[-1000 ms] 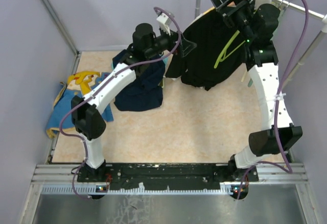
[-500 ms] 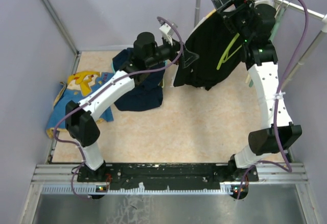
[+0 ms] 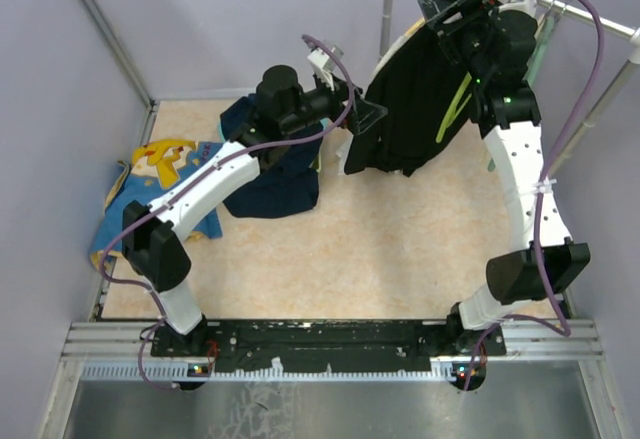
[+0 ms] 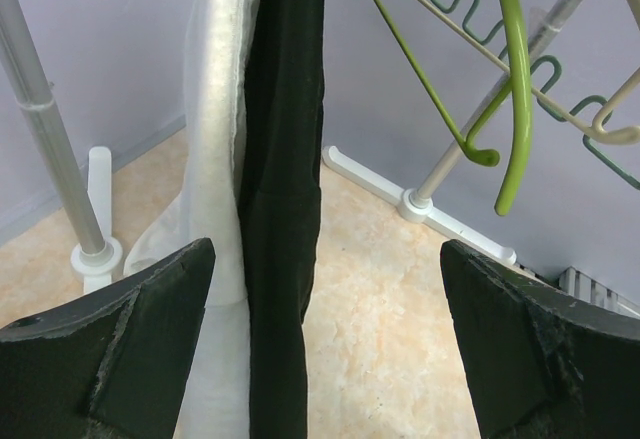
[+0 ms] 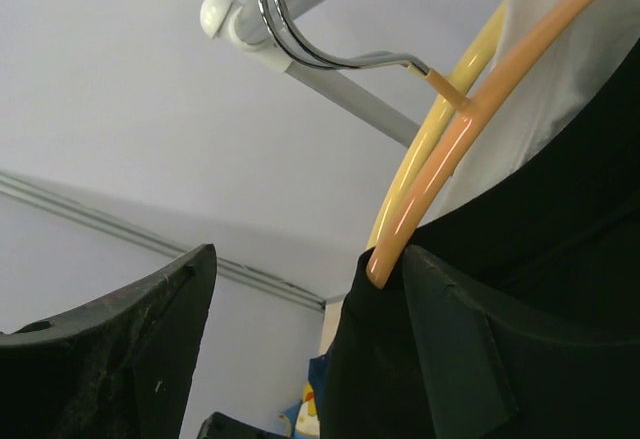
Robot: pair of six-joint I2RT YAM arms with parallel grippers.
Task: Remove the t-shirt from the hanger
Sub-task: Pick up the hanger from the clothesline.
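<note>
The black t-shirt hangs from the rack at the back right on an orange hanger. Its shoulder leaves the hanger's end bare. My right gripper is up at that shoulder, jaws open, with the shoulder's black fabric just inside the right finger. My left gripper is open at the shirt's lower left edge, which hangs between the jaws nearer the left finger. In the top view it sits above the hem.
A white garment hangs behind the black one. Empty green and cream hangers share the chrome rail. The rack's post and white foot stand on the floor. Navy and blue-yellow clothes lie at the left.
My left arm has moved slightly toward the shirt's hem. The shirt has swung slightly right, and the right gripper's jaws have narrowed a little at the shoulder.
</note>
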